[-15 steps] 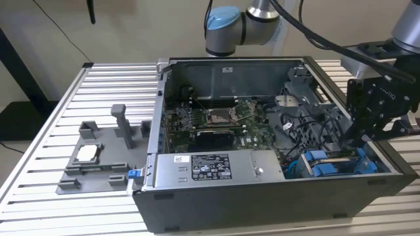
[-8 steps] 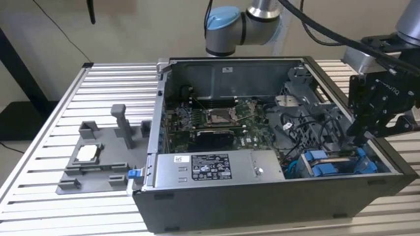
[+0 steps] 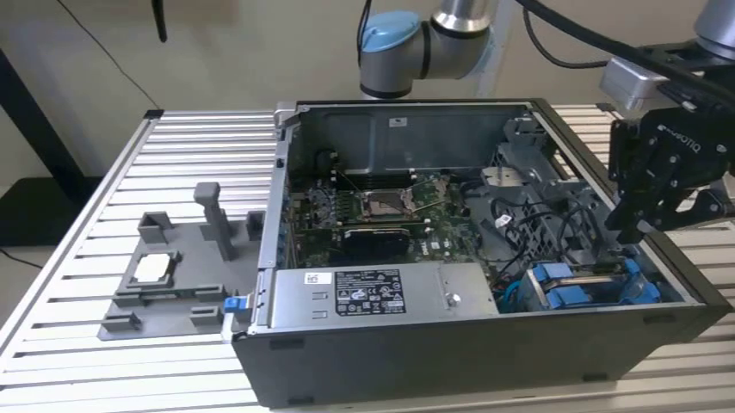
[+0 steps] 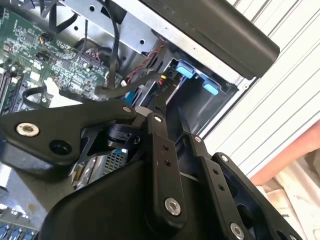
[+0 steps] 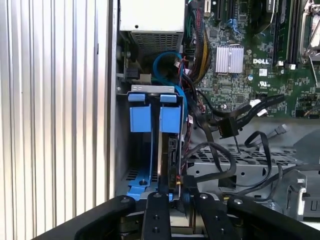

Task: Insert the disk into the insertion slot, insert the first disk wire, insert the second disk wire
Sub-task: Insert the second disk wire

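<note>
Arm (image 3: 431,39) cut off by exterior view's top edge. End effector (image 3: 634,231) clipped at that view's right edge; its body cut off by bottom edge in both wrist views. Disk (image 5: 172,160) seen edge-on in first wrist view, rest masked by blue carrier (image 5: 141,119). Insertion slot (image 5: 137,155) depth hidden. Ends of wires (image 5: 215,146) lost behind end effector; connection to disk not to be told. Table (image 3: 184,129) cut by exterior view's left edge.

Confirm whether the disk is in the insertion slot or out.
In: the disk stands on edge inside the insertion slot, beside a blue rail.
</note>
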Controlling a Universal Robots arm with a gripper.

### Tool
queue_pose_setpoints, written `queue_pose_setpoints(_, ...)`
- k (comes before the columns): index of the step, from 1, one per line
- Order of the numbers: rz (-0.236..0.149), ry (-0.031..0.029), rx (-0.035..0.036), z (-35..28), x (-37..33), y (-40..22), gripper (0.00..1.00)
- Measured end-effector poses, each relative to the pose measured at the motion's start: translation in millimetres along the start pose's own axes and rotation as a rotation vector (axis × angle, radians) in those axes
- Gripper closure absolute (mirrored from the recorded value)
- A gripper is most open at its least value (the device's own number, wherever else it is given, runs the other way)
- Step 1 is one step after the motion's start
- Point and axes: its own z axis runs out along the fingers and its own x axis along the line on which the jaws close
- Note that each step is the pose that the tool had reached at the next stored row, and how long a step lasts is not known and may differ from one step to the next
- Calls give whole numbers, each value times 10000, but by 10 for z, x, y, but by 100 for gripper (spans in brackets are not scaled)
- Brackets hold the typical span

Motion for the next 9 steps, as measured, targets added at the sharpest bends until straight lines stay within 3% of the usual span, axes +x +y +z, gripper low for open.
queue_pose_setpoints(9,7,3,30,-68,-82,186,73)
